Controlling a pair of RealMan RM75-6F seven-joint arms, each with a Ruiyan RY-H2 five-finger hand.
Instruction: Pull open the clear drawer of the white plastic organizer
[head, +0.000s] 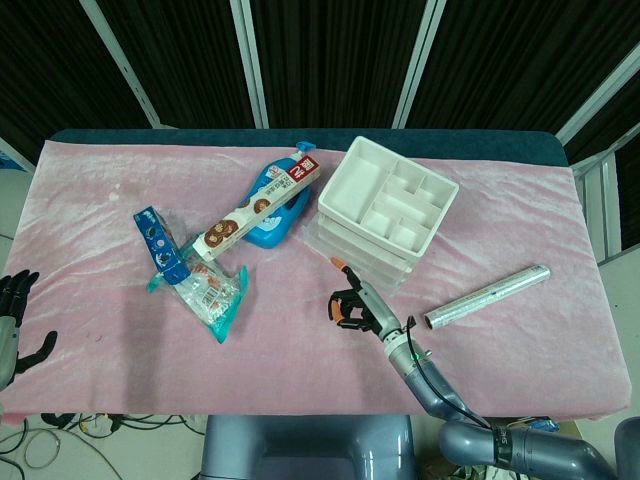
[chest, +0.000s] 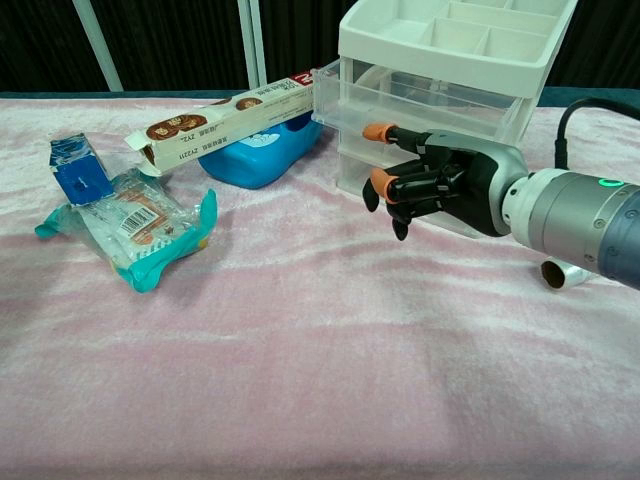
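The white plastic organizer (head: 388, 205) (chest: 455, 35) stands at the back right of the pink cloth, with a compartment tray on top. Its top clear drawer (chest: 400, 100) (head: 342, 248) sticks out part-way from the front, toward me. My right hand (head: 355, 305) (chest: 435, 185) is in front of the organizer with its fingers curled. One orange-tipped finger (chest: 380, 131) hooks up against the front of the drawer. My left hand (head: 12, 325) hangs off the left table edge with fingers apart, holding nothing. It is seen only in the head view.
A silver foil roll (head: 487, 296) (chest: 565, 270) lies right of my right arm. A long cookie box (head: 258, 205) (chest: 235, 115) leans over a blue bottle (head: 275, 222) (chest: 262, 150) left of the organizer. A small blue box (head: 158, 240) and a snack pack (head: 208, 292) lie further left.
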